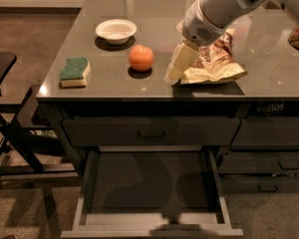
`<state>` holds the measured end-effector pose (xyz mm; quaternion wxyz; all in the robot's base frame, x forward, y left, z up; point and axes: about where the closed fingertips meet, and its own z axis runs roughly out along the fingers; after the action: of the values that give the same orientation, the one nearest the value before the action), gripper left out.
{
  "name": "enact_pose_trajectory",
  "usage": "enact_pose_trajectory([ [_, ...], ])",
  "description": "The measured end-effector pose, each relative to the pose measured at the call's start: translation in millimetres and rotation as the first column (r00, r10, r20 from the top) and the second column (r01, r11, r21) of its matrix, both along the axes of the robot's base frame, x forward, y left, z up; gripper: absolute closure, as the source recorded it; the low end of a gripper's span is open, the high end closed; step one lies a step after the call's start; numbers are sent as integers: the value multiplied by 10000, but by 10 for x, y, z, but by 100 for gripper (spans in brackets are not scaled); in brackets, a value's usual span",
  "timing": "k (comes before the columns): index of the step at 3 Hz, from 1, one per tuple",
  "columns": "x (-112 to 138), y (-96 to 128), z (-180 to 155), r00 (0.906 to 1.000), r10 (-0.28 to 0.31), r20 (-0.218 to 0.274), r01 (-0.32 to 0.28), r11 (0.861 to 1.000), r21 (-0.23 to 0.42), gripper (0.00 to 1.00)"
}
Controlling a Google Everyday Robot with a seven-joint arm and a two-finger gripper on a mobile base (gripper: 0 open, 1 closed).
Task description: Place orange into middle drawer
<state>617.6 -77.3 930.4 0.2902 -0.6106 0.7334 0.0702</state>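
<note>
The orange [141, 58] sits on the grey counter [109, 83], in front of the white bowl. My gripper [173, 71] hangs from the white arm at the upper right, its tip low over the counter just right of the orange and apart from it. The middle drawer [139, 185] is pulled open below the counter's front edge; its dark floor holds nothing.
A white bowl [115, 30] stands behind the orange. A green and yellow sponge [74, 71] lies at the counter's left. A crumpled chip bag [217, 63] lies behind the gripper. The top drawer [149, 131] is closed. A dark chair [7, 113] stands at the left.
</note>
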Motion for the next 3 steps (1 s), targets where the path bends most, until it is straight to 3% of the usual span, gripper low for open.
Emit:
enact_pose_trajectory([
  [2,44,34,-64,10000,-63,-20,64,9998,201,0],
  [3,271,174,-145,9994,-108,341,87,9983,584,0],
])
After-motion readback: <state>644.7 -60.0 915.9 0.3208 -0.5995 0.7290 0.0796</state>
